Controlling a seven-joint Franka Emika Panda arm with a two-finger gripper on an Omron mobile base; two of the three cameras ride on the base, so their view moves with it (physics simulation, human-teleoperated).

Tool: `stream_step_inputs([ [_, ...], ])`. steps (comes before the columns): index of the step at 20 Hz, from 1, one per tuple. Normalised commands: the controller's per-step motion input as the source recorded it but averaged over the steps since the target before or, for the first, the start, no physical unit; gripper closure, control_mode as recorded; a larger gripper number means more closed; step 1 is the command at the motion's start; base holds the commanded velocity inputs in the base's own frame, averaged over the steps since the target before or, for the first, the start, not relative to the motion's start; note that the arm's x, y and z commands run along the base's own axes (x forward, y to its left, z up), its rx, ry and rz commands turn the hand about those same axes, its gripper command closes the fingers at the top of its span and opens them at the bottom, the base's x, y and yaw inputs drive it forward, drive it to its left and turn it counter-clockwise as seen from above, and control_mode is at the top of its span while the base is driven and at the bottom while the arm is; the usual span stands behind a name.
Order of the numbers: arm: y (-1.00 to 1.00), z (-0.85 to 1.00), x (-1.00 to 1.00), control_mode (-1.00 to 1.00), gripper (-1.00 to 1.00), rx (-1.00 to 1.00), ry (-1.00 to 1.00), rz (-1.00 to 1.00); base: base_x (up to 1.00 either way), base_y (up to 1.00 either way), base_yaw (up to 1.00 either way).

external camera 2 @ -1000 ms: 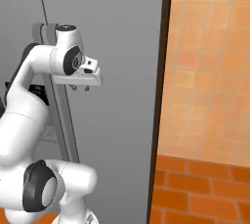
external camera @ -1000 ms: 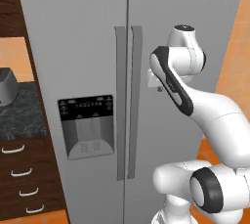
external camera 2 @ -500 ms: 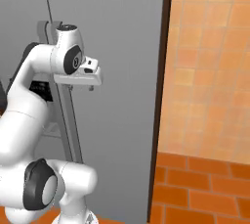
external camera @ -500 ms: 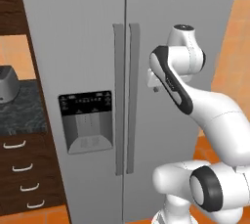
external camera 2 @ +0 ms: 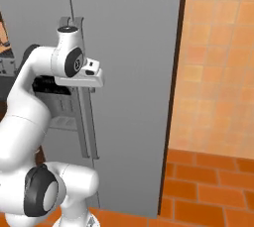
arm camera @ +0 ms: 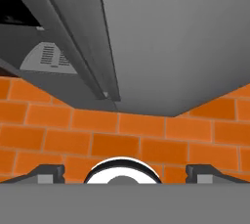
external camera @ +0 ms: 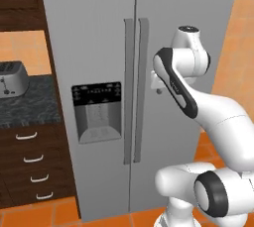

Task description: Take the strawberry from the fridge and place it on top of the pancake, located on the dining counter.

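A: Where's the fridge (external camera: 109, 72)?
B: Straight ahead, both doors shut, its two long handles (external camera: 135, 89) side by side at the middle seam, the water dispenser (external camera: 96, 112) on the left door.
A: And the gripper (arm camera: 125, 173)?
B: Beside the right door; in the hand view its fingertips (arm camera: 49, 171) stand wide apart with nothing between them. Whether it touches the door, I can't tell.
A: Anything else?
B: A toaster (external camera: 11, 78) on the dark counter (external camera: 30, 104) to the left.

No legible txt, brands or nos. anywhere. Fridge (external camera: 99, 47) dispenser panel (external camera: 96, 93) has small pale marks, too tiny/blurred to read. Nothing readable on toaster (external camera: 11, 78) either.
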Motion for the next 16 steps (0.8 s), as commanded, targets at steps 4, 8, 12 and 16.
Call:
stream_step_inputs([
  [4,0.0,0.0,0.0,1.0,-1.0,0.0,0.0,0.0,0.0,0.44,-0.03],
  [8,0.0,0.0,0.0,1.0,-1.0,0.0,0.0,0.0,0.0,0.29,-0.02],
  [12,0.0,0.0,0.0,1.0,-1.0,0.0,0.0,0.0,-0.04,0.15,-0.03],
  [16,0.0,0.0,0.0,1.0,-1.0,0.0,0.0,0.0,-0.32,0.07,-0.03],
])
